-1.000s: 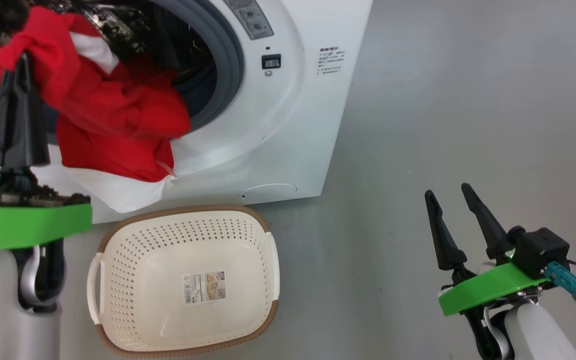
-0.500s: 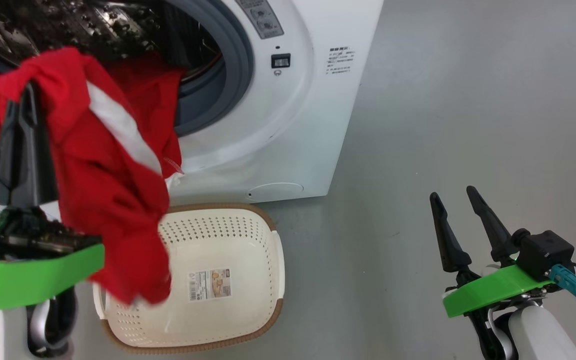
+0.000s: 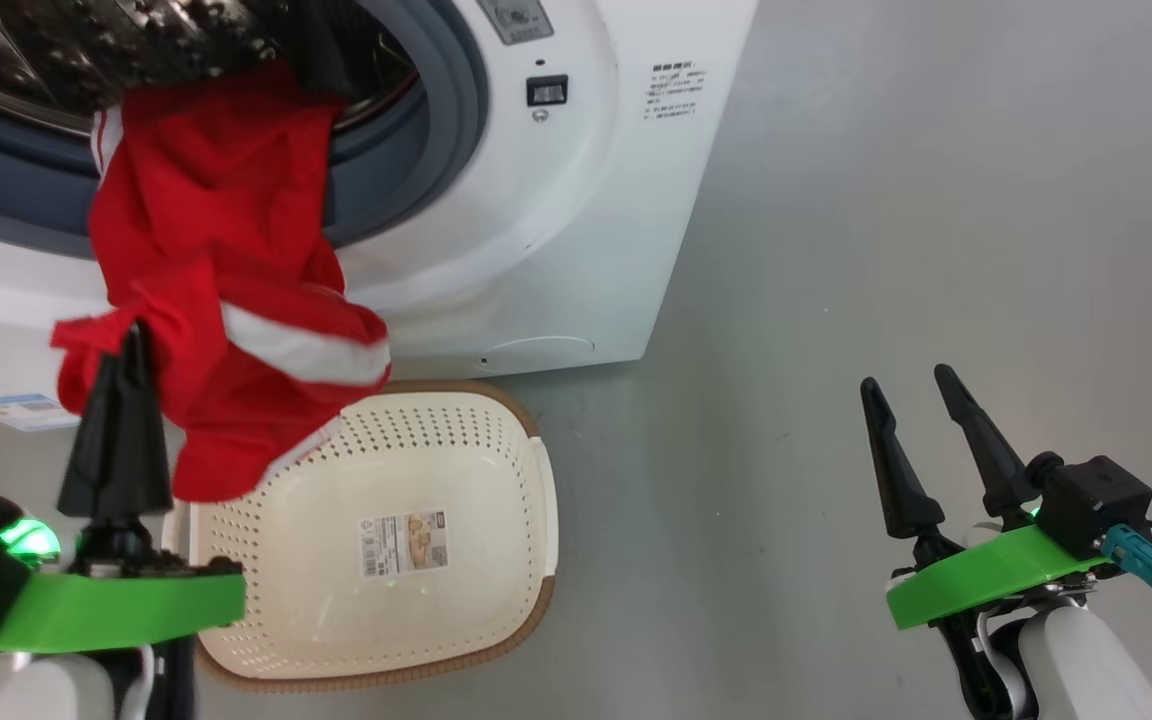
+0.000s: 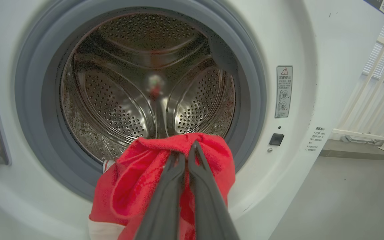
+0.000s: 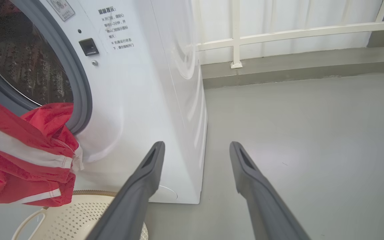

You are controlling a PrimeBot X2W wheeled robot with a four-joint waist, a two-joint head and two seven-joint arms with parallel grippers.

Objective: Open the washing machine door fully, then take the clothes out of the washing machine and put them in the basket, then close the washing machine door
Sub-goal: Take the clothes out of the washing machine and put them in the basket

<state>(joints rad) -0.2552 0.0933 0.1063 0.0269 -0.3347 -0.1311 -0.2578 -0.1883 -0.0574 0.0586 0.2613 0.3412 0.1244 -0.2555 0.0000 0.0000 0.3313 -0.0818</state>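
Note:
The white washing machine [image 3: 556,230] stands with its drum [image 4: 145,83] exposed; the washing machine door is open, its hinge showing at the left of the left wrist view. Red clothes with white panels [image 3: 216,260] trail from the grey rubber ring down over the machine's front. My left gripper [image 3: 131,335] is shut on a bunched red fold of them, just above the left rim of the cream basket [image 3: 496,470]. In the left wrist view the gripper [image 4: 188,150] pinches the clothes [image 4: 135,173] in front of the drum mouth. My right gripper [image 3: 911,385] hangs open over the floor at the right, holding nothing; its wrist view catches the clothes [image 5: 22,156] and the basket [image 5: 78,213].
Grey floor spreads to the right of the washing machine [image 5: 165,83]. A white railing [image 5: 278,33] runs along the far wall behind it. The basket sits on the floor directly against the machine's front, a label sticker [image 3: 404,543] on its bottom.
My left gripper has come down and away from the drum mouth, drawing the red clothes out over the basket's edge. The head camera shifted a little. The right gripper has stayed put.

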